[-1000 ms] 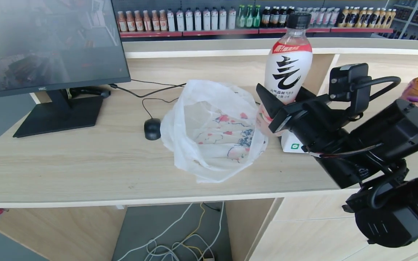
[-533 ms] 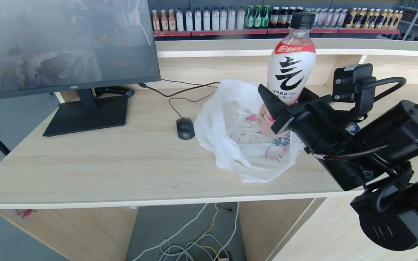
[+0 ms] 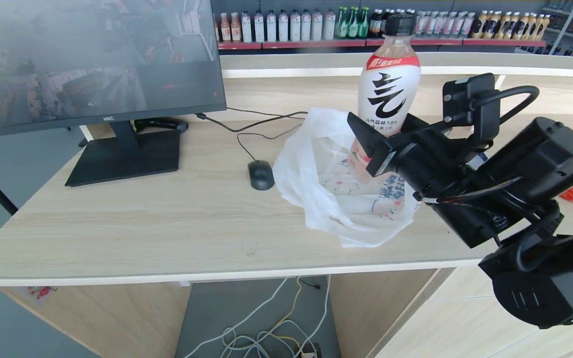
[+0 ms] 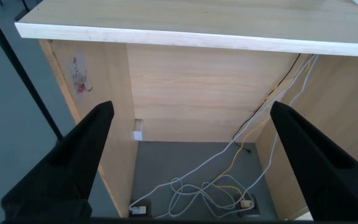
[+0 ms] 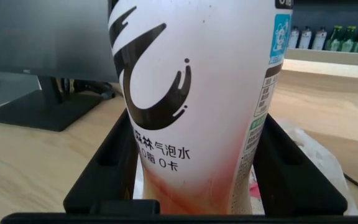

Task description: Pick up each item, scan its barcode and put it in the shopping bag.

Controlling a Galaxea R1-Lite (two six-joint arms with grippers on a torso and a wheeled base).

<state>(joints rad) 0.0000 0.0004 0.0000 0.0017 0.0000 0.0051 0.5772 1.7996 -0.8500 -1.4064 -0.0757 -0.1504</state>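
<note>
We judge the step in hand to be setting the bottle [image 3: 388,94] into the bag [image 3: 326,169]. To do it well, we would keep the bottle upright and bring it squarely over the bag's open mouth before lowering. The thin plastic is slack, so a rim caught on the way down could fold under the base. We would let go only once the base rests on something firm, since a tall bottle dropped early may tip on the counter [image 3: 167,214].

The right end effector [image 3: 383,139] pinches the bottle low on its body, one finger on each side, with label and cap rising above. Its base shows against the bag's right side. We cannot tell whether it is over the mouth.

The left end effector [image 4: 191,168] hangs spread and holds nothing, low before the counter's front edge.
</note>
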